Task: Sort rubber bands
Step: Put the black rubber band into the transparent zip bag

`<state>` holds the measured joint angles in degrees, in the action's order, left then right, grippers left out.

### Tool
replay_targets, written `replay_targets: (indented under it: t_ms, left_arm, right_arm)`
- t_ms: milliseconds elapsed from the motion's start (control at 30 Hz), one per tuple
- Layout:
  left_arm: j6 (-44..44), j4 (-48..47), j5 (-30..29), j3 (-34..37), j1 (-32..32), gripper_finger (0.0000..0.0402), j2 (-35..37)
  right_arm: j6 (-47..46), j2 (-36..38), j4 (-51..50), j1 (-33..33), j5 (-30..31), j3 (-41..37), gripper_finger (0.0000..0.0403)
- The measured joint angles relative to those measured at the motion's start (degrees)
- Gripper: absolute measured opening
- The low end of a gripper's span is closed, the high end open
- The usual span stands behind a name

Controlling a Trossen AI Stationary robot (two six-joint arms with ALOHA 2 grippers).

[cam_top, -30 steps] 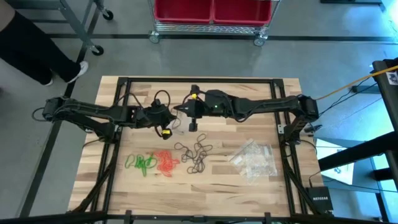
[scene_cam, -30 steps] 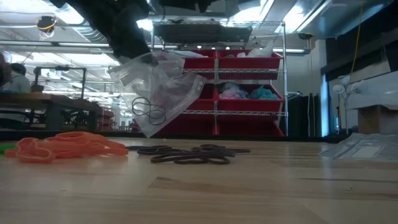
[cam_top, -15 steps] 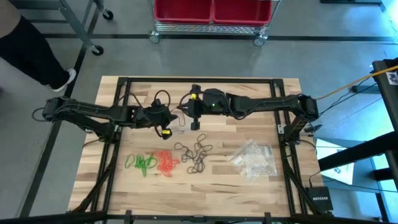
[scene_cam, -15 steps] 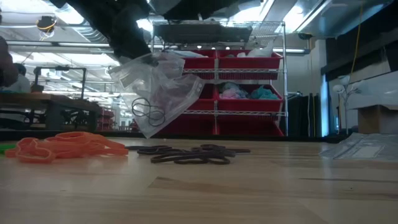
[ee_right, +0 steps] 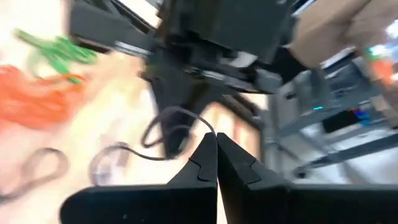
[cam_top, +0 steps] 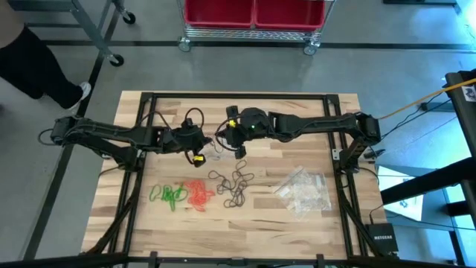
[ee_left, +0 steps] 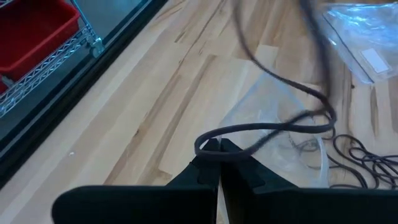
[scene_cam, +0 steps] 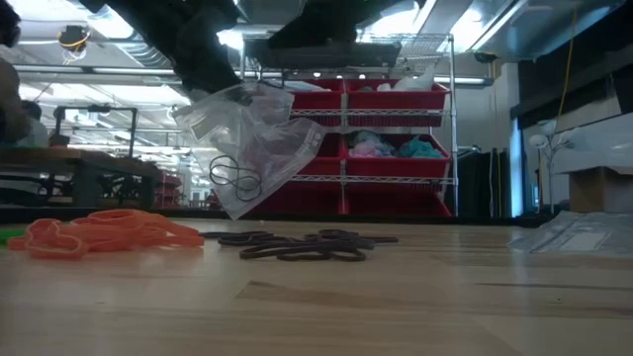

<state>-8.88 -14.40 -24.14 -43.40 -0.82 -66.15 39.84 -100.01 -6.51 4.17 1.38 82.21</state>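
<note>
A clear plastic bag [scene_cam: 259, 138] hangs above the table with a few black rubber bands [scene_cam: 235, 176] inside it. My left gripper [ee_left: 217, 148] is shut on its top, over the table's middle [cam_top: 207, 143]. Close beside it, my right gripper [ee_right: 216, 138] is shut on one black rubber band [ee_right: 166, 129], whose loop reaches over the bag's mouth [ee_left: 273, 127]. Three heaps of rubber bands lie on the table nearer the front: green [cam_top: 169, 195], orange-red [cam_top: 198, 195] and black [cam_top: 235, 186]. My left gripper pinches the bag's top edge [scene_cam: 226, 97] between its two shut fingers, slanting downward from the table's left. The bag hangs below the fingers, clear of the table, its mouth spread open. My right gripper pinches a black rubber band [ee_right: 208, 132] at its fingertips, coming from the table's right. The loop hangs slack, clear of the table, toward the bag.
A pile of empty clear bags [cam_top: 303, 192] lies at the front right of the wooden table [cam_top: 297, 149]. Behind the table stands a wire rack with red bins [scene_cam: 386, 99]. A person's legs [cam_top: 33, 67] show on the floor at the far left.
My right gripper has rolled about its wrist and sunk a little toward the bag, carrying the black band with it. The bag and my left gripper have kept still.
</note>
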Motion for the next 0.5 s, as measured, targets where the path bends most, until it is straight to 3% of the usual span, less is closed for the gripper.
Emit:
replay_targets:
  t_ms: [233,500]
  left_arm:
    - [0.0,0.0,0.0,0.0,0.0,0.0,0.0]
    - [0.0,0.0,0.0,0.0,0.0,0.0,0.0]
  right_arm:
    - [4.9,0.2,9.7,0.0,-2.3,0.0,0.0]
    - [8.2,0.2,12.1,0.0,-2.0,0.0,0.0]
